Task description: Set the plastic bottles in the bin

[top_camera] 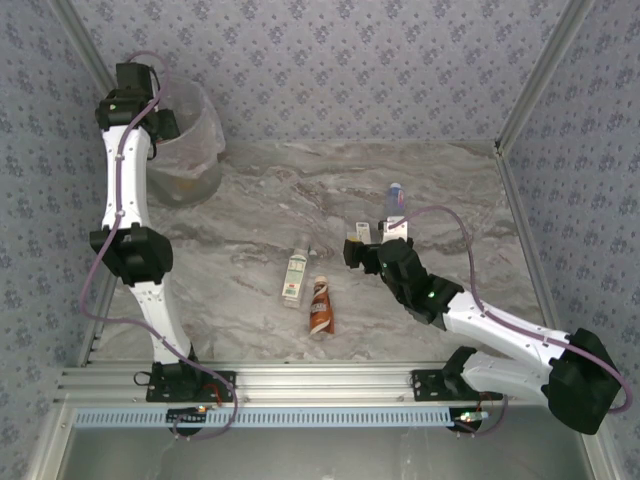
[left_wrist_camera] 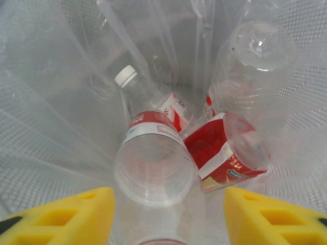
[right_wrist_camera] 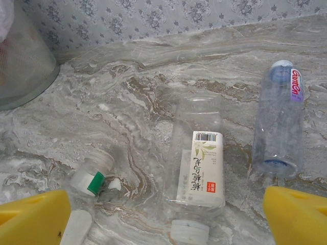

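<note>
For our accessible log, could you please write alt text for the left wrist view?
Looking down into a translucent grey bin lined with a clear plastic bag, several clear plastic bottles with red labels lie piled together. The left tool hangs above, its yellow fingers spread apart.

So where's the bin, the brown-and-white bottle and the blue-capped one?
bin [top_camera: 198, 172]: top external view, on its grey side wall.
brown-and-white bottle [top_camera: 320, 306]: top external view, mid-body.
blue-capped bottle [right_wrist_camera: 278, 127]: right wrist view, clear body.
</note>
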You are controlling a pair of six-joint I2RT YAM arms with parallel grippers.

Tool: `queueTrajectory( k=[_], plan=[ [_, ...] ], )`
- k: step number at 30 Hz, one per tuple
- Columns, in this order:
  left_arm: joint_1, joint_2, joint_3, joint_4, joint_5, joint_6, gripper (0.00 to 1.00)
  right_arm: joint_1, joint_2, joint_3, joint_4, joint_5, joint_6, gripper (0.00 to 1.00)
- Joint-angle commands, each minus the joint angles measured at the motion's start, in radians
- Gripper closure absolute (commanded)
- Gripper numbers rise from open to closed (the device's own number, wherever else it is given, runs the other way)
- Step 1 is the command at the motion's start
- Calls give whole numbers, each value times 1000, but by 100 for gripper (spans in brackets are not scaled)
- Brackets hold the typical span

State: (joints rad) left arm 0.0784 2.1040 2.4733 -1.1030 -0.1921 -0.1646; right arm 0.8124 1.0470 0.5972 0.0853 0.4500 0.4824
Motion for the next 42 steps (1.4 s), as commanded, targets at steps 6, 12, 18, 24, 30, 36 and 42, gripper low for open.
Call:
queueTrajectory(
  k=[6,12,18,24,30,36,42],
  plan=[
    [-2,-8,60,-9,22,15,65,4,-18,-5,-15,36,-2,1],
    [-4,-11,105,23,0,31,76,6,-13,-10,-12,37,9,1],
    [-3,17,125,77,45,52,79,4,-10,-9,-14,41,10,1],
    [-4,136,247,47,140,89,81,4,-3,-7,-21,43,19,1],
    [3,209,251,27,139,81,79,5,5,-4,-26,42,37,1],
    [10,261,251,-17,138,80,63,5,15,-3,-28,33,47,1],
    [22,231,285,-32,194,40,42,6,25,7,-30,27,51,1]
  ],
)
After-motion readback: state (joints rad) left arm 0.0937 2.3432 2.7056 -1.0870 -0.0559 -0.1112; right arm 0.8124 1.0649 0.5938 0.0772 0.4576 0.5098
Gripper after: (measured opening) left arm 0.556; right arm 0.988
